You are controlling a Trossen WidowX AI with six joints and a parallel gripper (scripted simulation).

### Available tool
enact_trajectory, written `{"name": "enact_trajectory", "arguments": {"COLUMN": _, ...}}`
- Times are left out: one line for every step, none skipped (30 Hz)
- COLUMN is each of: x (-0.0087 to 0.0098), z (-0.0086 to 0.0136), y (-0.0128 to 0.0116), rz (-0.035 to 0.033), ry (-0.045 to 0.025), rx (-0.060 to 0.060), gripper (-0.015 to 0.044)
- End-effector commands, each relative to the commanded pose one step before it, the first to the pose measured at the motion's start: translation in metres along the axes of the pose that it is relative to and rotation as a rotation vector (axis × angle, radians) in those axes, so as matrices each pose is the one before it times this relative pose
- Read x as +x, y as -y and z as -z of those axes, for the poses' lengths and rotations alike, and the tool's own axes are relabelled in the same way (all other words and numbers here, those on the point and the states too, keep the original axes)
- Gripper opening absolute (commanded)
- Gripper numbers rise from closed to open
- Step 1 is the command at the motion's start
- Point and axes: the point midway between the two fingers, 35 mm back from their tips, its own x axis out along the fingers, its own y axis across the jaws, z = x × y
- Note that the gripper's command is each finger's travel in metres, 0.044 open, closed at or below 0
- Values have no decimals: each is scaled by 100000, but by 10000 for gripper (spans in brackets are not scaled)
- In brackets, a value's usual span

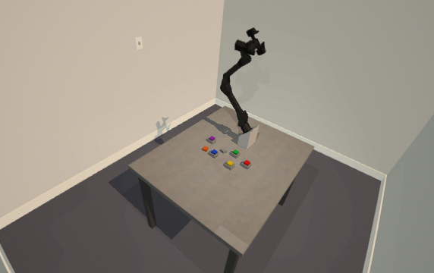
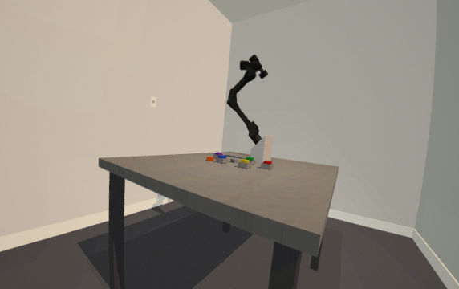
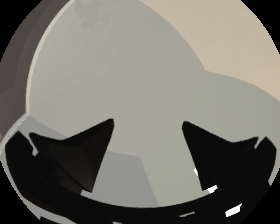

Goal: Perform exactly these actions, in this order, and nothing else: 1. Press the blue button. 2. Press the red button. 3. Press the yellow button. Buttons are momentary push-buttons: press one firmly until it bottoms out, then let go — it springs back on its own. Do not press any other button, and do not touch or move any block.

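Note:
The blue button [image 1: 214, 152] [image 2: 221, 157] stands on a grey base near the left of the group. The red button [image 1: 246, 163] [image 2: 267, 162] is at the right, and the yellow button [image 1: 230, 164] [image 2: 245, 161] is at the front between them. All three caps show raised above their bases. My gripper [image 3: 148, 121] is open, with nothing between the fingers in the wrist view. The arm [image 1: 233, 70] [image 2: 241, 85] holds it high above the table, well away from every button. The wrist view shows only walls and floor, no buttons.
A green button [image 1: 235, 152] [image 2: 250, 159] and a purple button [image 1: 212, 139] [image 2: 218, 153] stand behind. An orange block [image 1: 205, 149] [image 2: 210, 159] lies left of the blue button; a small grey block [image 1: 223, 151] [image 2: 234, 160] lies between blue and green. The pale arm mount [image 1: 248, 139] [image 2: 267, 149] stands behind.

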Motion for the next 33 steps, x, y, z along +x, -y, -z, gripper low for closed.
{"name": "enact_trajectory", "arguments": {"x": -247, "z": 243, "y": 103, "rz": 388, "ry": -1188, "rx": -183, "gripper": 400}}
{"name": "enact_trajectory", "arguments": {"x": -747, "z": 724, "y": 308, "rz": 1156, "ry": -3572, "rx": -560, "gripper": 400}}
{"name": "enact_trajectory", "arguments": {"x": -1244, "z": 1270, "y": 493, "rz": 1929, "ry": -6111, "rx": -546, "gripper": 400}}
{"name": "enact_trajectory", "arguments": {"x": -961, "z": 1924, "y": 137, "rz": 1934, "ry": -7295, "rx": 5120, "gripper": 400}}
{"name": "enact_trajectory", "arguments": {"x": -889, "z": 1994, "y": 172, "rz": 2080, "ry": -7291, "rx": 5608, "gripper": 400}}
{"name": "enact_trajectory", "arguments": {"x": -865, "z": 2027, "y": 260, "rz": 2290, "ry": -7281, "rx": 5566, "gripper": 400}}
{"name": "enact_trajectory", "arguments": {"x": -845, "z": 2056, "y": 354, "rz": 2509, "ry": -7274, "rx": 5493, "gripper": 400}}
{"name": "enact_trajectory", "arguments": {"x": -822, "z": 2080, "y": 448, "rz": 2724, "ry": -7256, "rx": 5427, "gripper": 400}}
{"name": "enact_trajectory", "arguments": {"x": -696, "z": 1855, "y": 481, "rz": 2584, "ry": -6388, "rx": 4745, "gripper": 400}}
{"name": "enact_trajectory", "arguments": {"x": -685, "z": 1893, "y": 561, "rz": 2785, "ry": -6448, "rx": 4769, "gripper": 400}}
{"name": "enact_trajectory", "arguments": {"x": -668, "z": 1921, "y": 641, "rz": 2979, "ry": -6480, "rx": 4780, "gripper": 400}}
{"name": "enact_trajectory", "arguments": {"x": -644, "z": 1935, "y": 719, "rz": 3155, "ry": -6469, "rx": 4769, "gripper": 400}}
{"name": "enact_trajectory", "arguments": {"x": -615, "z": 1935, "y": 792, "rz": 3310, "ry": -6417, "rx": 4735, "gripper": 400}}
{"name": "enact_trajectory", "arguments": {"x": -584, "z": 1932, "y": 863, "rz": 3458, "ry": -6360, "rx": 4704, "gripper": 400}}
{"name": "enact_trajectory", "arguments": {"x": -551, "z": 1925, "y": 932, "rz": 3599, "ry": -6299, "rx": 4677, "gripper": 400}}
{"name": "enact_trajectory", "arguments": {"x": -517, "z": 1916, "y": 999, "rz": 3732, "ry": -6234, "rx": 4653, "gripper": 400}}
{"name": "enact_trajectory", "arguments": {"x": -480, "z": 1899, "y": 1061, "rz": 3850, "ry": -6153, "rx": 4621, "gripper": 400}}
{"name": "enact_trajectory", "arguments": {"x": -442, "z": 1879, "y": 1120, "rz": 3959, "ry": -6071, "rx": 4591, "gripper": 400}}
{"name": "enact_trajectory", "arguments": {"x": -402, "z": 1854, "y": 1174, "rz": 4055, "ry": -5981, "rx": 4558, "gripper": 400}}
{"name": "enact_trajectory", "arguments": {"x": -362, "z": 1827, "y": 1225, "rz": 4142, "ry": -5891, "rx": 4526, "gripper": 400}}
{"name": "enact_trajectory", "arguments": {"x": -322, "z": 1801, "y": 1273, "rz": 4225, "ry": -5807, "rx": 4499, "gripper": 400}}
{"name": "enact_trajectory", "arguments": {"x": -281, "z": 1770, "y": 1317, "rz": 4295, "ry": -5719, "rx": 4467, "gripper": 400}}
{"name": "enact_trajectory", "arguments": {"x": -240, "z": 1741, "y": 1359, "rz": 4367, "ry": -5644, "rx": 4445, "gripper": 400}}
{"name": "enact_trajectory", "arguments": {"x": -199, "z": 1713, "y": 1400, "rz": 4436, "ry": -5576, "rx": 4426, "gripper": 400}}
{"name": "enact_trajectory", "arguments": {"x": -158, "z": 1685, "y": 1438, "rz": 4503, "ry": -5516, "rx": 4411, "gripper": 400}}
{"name": "enact_trajectory", "arguments": {"x": -117, "z": 1659, "y": 1477, "rz": 4573, "ry": -5470, "rx": 4403, "gripper": 400}}
{"name": "enact_trajectory", "arguments": {"x": -75, "z": 1632, "y": 1512, "rz": 4637, "ry": -5426, "rx": 4391, "gripper": 400}}
{"name": "enact_trajectory", "arguments": {"x": -33, "z": 1605, "y": 1545, "rz": 4700, "ry": -5389, "rx": 4381, "gripper": 400}}
{"name": "enact_trajectory", "arguments": {"x": 10, "z": 1580, "y": 1578, "rz": 4768, "ry": -5366, "rx": 4376, "gripper": 400}}
{"name": "enact_trajectory", "arguments": {"x": 53, "z": 1556, "y": 1610, "rz": 4836, "ry": -5350, "rx": 4371, "gripper": 400}}
{"name": "enact_trajectory", "arguments": {"x": 96, "z": 1529, "y": 1637, "rz": 4894, "ry": -5331, "rx": 4355, "gripper": 400}}
{"name": "enact_trajectory", "arguments": {"x": 141, "z": 1505, "y": 1665, "rz": 4963, "ry": -5330, "rx": 4346, "gripper": 400}}
{"name": "enact_trajectory", "arguments": {"x": 186, "z": 1481, "y": 1690, "rz": 5027, "ry": -5331, "rx": 4329, "gripper": 400}}
